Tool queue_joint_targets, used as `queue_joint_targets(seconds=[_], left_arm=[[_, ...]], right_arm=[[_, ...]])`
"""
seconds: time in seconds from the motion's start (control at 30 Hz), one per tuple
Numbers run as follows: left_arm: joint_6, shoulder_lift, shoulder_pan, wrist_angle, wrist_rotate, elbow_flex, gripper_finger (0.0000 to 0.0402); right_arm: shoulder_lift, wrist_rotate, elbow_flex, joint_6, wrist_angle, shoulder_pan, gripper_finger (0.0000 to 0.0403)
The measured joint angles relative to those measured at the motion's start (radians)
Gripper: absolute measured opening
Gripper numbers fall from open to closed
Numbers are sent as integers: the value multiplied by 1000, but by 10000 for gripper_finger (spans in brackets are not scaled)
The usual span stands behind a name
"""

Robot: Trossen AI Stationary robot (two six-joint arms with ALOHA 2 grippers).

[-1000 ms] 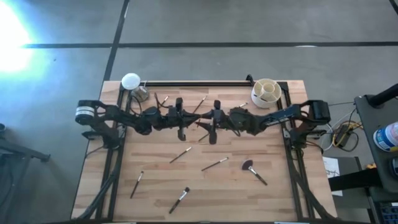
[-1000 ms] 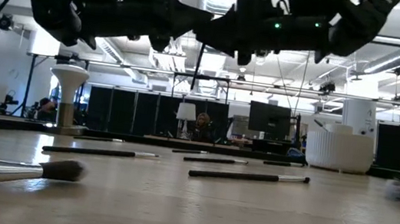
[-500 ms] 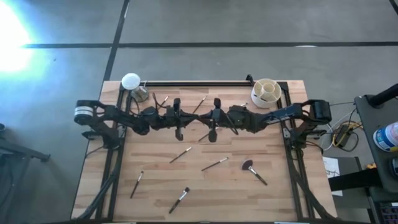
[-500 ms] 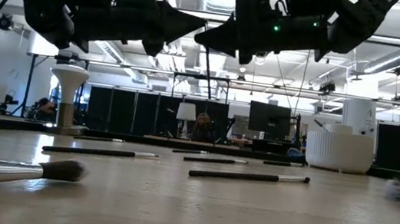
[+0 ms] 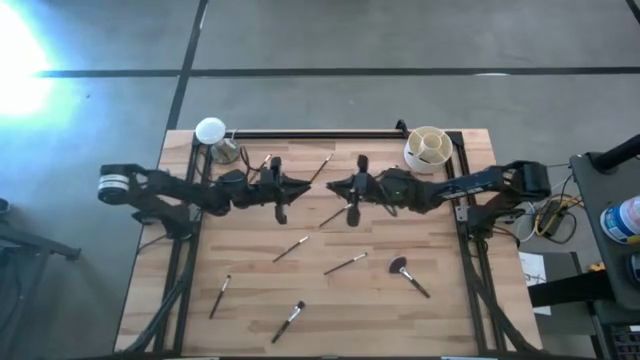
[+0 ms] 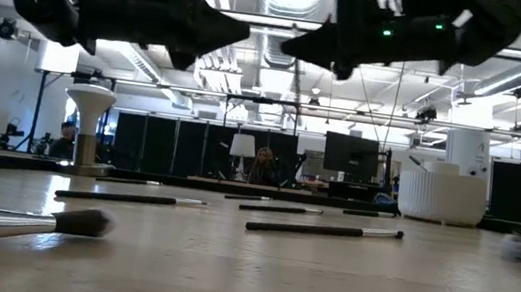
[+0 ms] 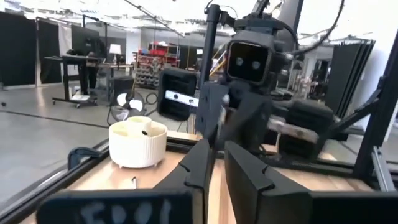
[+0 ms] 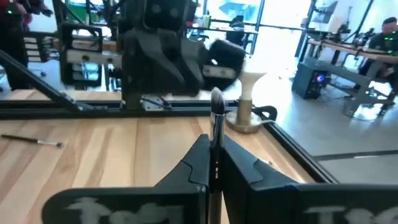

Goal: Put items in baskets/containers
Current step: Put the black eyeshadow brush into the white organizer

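Over the middle of the table my right gripper (image 5: 333,185) (image 8: 214,144) is shut on a thin makeup brush (image 8: 216,115) that stands upright, dark bristle tip up. My left gripper (image 5: 305,186) (image 7: 218,158) faces it a short way off, open a little, with nothing between its fingers. The cream-white cup (image 5: 427,148) (image 7: 137,143) with inner dividers stands on its base at the table's far right corner. Several more brushes lie flat on the wood, among them a fluffy-headed one (image 5: 407,275) and thin ones (image 5: 290,248) (image 5: 345,263). My right gripper pinches the brush's handle (image 8: 215,138) between its two fingers, below the bristle head. The fingers lie level, coming from the table's right, across the brush. The brush stands upright; its lower end (image 6: 295,85) hangs under the fingers, well clear of the table.
A white bulb, wide at the top and narrowing to a neck, on a brass-coloured stand (image 5: 210,130) (image 6: 91,99) stands at the far left corner. Loose brushes lie near the front edge (image 5: 220,296) (image 5: 288,321) and along the far side (image 5: 322,168). Dark frame rails run along the table's left, right and far edges.
The two grippers, whose tips met over the table's middle a second ago, have drawn apart: the left toward the table's left edge, the right toward the right edge. The upright brush has gone with the right gripper and now stands clear of the left one.
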State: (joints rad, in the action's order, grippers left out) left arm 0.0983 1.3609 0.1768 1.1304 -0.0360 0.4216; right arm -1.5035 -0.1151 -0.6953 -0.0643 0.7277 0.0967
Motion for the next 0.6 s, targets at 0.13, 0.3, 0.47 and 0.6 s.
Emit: queue_joint_targets(seconds=[0.13, 0.3, 0.47, 0.6], left_arm=[[-30, -68, 0, -30, 0, -49, 49], [-46, -108, 0, -34, 0, -138, 39], [-60, -97, 3, 5, 0, -188, 16], [-58, -80, 5, 68, 2, -214, 2]], right_arm=[[136, -53, 96, -14, -8, 8, 13], [368, -203, 220, -14, -96, 33, 12], [568, -326, 348, -15, -139, 76, 12], [679, -334, 414, -14, -150, 144, 12]])
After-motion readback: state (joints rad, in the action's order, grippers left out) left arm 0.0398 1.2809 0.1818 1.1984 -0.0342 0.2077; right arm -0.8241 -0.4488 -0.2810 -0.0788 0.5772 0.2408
